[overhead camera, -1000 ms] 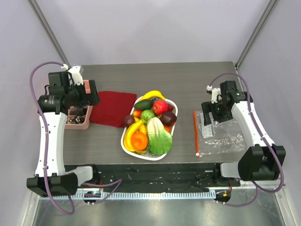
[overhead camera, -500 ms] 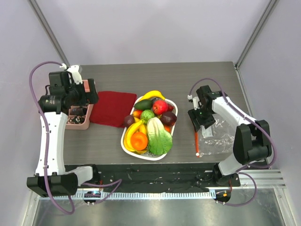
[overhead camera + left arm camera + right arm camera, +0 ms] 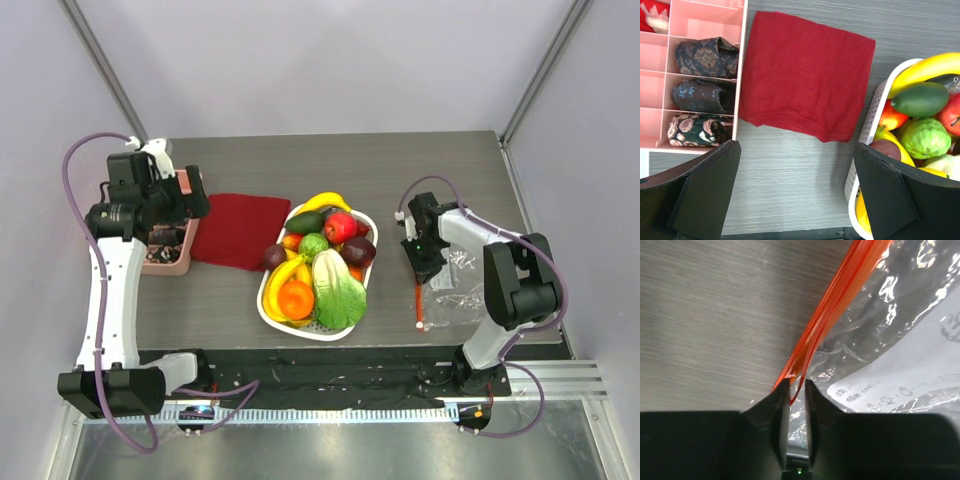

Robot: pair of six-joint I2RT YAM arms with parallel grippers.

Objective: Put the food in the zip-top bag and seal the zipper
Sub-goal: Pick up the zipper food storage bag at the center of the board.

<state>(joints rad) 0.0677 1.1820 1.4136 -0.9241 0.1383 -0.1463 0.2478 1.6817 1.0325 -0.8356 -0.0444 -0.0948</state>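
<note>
The food [image 3: 318, 262], toy fruit and vegetables, is piled in a white basket [image 3: 268, 312] at the table's middle. Part of the food [image 3: 920, 99] also shows at the right of the left wrist view. The clear zip-top bag [image 3: 468, 288] lies flat on the right, with its red-orange zipper [image 3: 417, 300] along its left edge. My right gripper [image 3: 421, 270] is down on that edge. In the right wrist view its jaws [image 3: 797, 385] stand a narrow gap apart, with the zipper [image 3: 840, 290] running between them. My left gripper [image 3: 797, 195] hovers wide open and empty, left of the basket.
A dark red cloth [image 3: 240, 228] lies left of the basket, and a pink divided tray [image 3: 168, 252] of folded fabric sits at the far left. The bag's white label [image 3: 910, 372] faces up. The zipper's white slider tab [image 3: 421, 327] is at its near end.
My right arm swung left and down from above the bag onto its zipper edge, and its jaws narrowed from wide open to a thin gap. The left arm stayed still.
</note>
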